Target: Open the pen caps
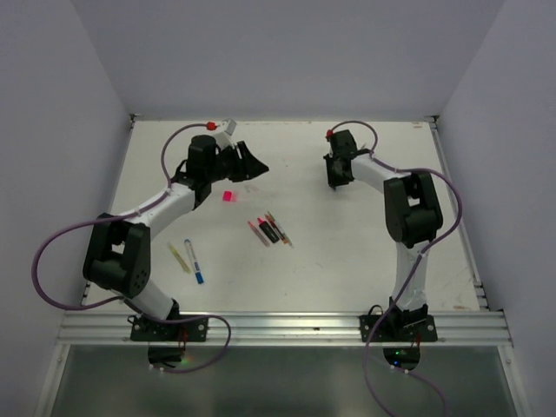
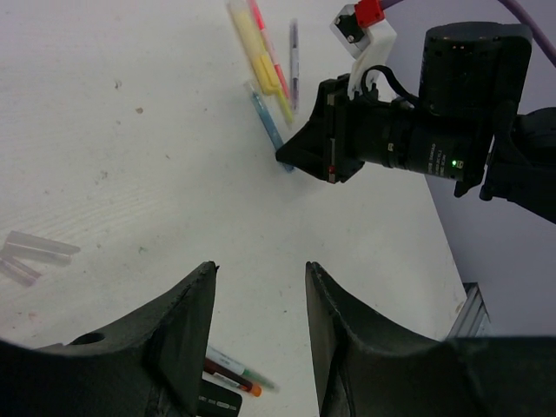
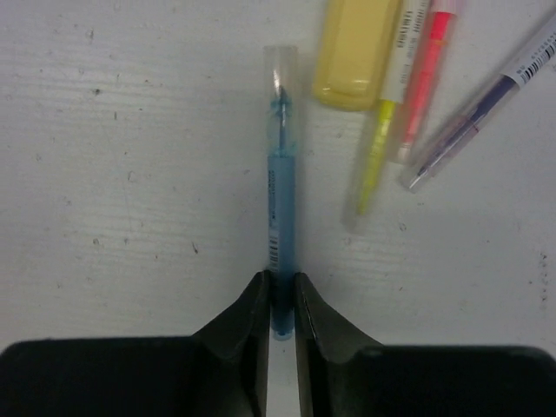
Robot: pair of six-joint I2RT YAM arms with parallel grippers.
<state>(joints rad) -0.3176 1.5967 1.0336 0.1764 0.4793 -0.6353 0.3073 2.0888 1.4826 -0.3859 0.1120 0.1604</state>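
My right gripper (image 3: 281, 280) is shut on the rear end of a blue pen (image 3: 281, 200), which lies on the white table and wears a pale clear cap (image 3: 281, 68) at its far tip. In the left wrist view the right gripper (image 2: 302, 158) holds that blue pen (image 2: 266, 120). My left gripper (image 2: 261, 276) is open and empty, above bare table; in the top view it (image 1: 252, 163) is at the back left. A loose pink cap (image 1: 228, 197) lies near it. Two clear caps (image 2: 35, 252) lie to the right of the pink cap.
A yellow highlighter (image 3: 356, 48), a yellow pen (image 3: 373, 161), a pink pen (image 3: 426, 69) and a purple pen (image 3: 482, 104) lie right of the blue pen. Several pens (image 1: 271, 230) lie mid-table. A yellow pen (image 1: 180, 257) and a blue-tipped pen (image 1: 195, 261) lie near the left arm.
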